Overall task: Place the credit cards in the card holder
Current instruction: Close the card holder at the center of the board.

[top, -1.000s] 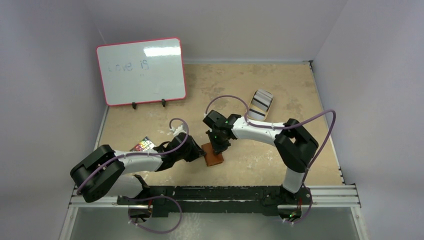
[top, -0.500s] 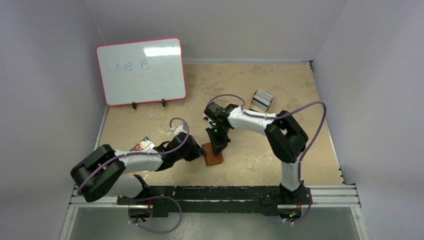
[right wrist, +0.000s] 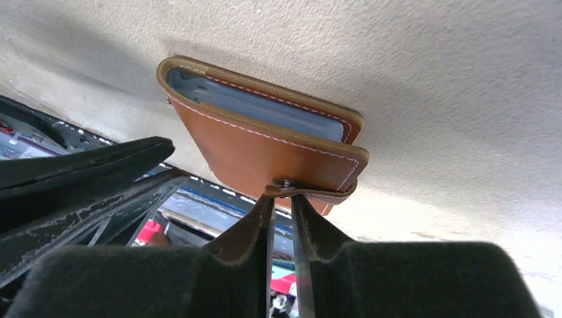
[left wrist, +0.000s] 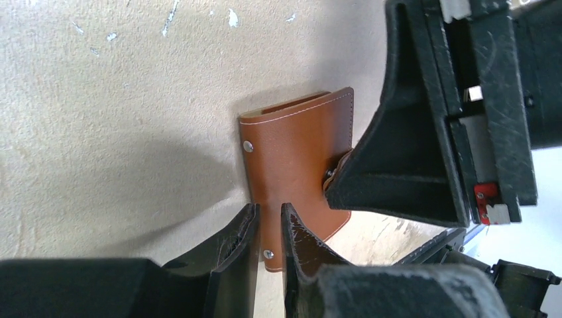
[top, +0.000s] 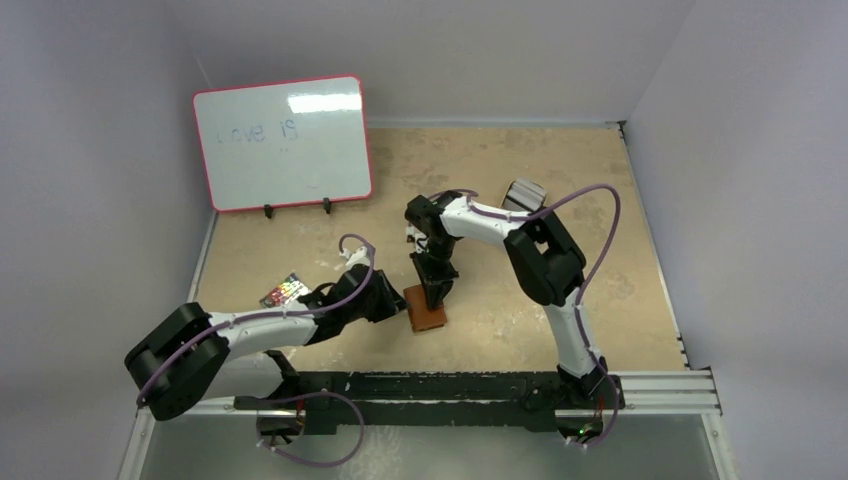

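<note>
**Current step: opening the card holder.**

Position: the card holder lies closed on the table, at about 6 o'clock from the table's centre. The credit cards sit well apart from it at roughly 2 o'clock, partly hidden behind the right arm. None is in either gripper.

Left gripper: reaches in from 9 o'clock. The jaws are almost together, with a riveted edge of the holder's cover just beyond their tips. Judged function: none yet.

Right gripper: comes down from 12 o'clock. The jaws are drawn nearly closed and pinch the snap tab, which wraps round the holder's open edge. The right wrist view shows a pale grey layer between the two covers. Whether that is lining or a card cannot be told.

Status: the snap appears fastened and the slots are not exposed, so no card can be inserted yet.

Next move, requirements:
1. Draw the tab away from the cover with the right gripper until the snap releases.
2. Take a firm left grip first, or the whole holder will lift or slide with the pull.
3. Fold the cover back to expose the slots
4. Only then send an arm to 2 o'clock for a card
</note>
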`<state>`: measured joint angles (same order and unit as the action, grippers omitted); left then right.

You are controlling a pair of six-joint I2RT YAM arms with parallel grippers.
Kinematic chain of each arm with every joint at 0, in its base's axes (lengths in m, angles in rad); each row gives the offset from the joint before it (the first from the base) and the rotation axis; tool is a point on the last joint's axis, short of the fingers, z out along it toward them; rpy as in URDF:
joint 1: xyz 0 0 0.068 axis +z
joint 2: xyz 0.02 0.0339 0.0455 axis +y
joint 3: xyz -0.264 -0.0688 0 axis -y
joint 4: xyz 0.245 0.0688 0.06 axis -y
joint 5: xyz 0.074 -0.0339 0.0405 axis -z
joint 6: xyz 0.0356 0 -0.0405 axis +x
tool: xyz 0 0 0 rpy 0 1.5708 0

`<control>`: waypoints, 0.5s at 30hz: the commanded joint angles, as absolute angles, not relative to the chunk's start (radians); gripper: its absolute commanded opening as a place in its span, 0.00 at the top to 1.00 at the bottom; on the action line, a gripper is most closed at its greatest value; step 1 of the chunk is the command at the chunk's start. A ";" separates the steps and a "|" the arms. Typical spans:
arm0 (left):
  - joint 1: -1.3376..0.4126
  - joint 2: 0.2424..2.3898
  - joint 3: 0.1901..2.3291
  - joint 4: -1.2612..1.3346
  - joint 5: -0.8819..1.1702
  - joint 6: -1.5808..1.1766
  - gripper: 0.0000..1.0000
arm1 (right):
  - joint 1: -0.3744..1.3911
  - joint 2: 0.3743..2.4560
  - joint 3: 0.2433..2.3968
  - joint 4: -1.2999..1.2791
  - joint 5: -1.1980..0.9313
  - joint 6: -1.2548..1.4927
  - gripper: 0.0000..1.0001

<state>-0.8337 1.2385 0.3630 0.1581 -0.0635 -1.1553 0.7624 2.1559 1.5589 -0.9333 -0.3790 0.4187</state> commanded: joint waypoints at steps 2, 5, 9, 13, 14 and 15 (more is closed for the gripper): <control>-0.838 1.184 0.420 0.099 -0.092 -1.082 0.83 | 0.772 2.357 1.577 -0.724 -0.141 0.361 0.81; -0.838 1.181 0.427 0.092 -0.094 -1.068 0.83 | 0.768 2.387 1.593 -0.731 -0.146 0.358 0.81; -0.837 1.175 0.434 0.073 -0.091 -1.055 0.83 | 0.764 2.417 1.604 -0.735 -0.149 0.357 0.81; -0.838 1.155 0.440 0.056 -0.097 -1.049 0.83 | 0.759 2.436 1.624 -0.740 -0.142 0.359 0.82; -0.838 1.151 0.444 0.049 -0.102 -1.047 0.83 | 0.758 2.441 1.628 -0.740 -0.142 0.360 0.82; -0.838 1.147 0.448 0.043 -0.106 -1.044 0.83 | 0.756 2.446 1.635 -0.742 -0.143 0.360 0.82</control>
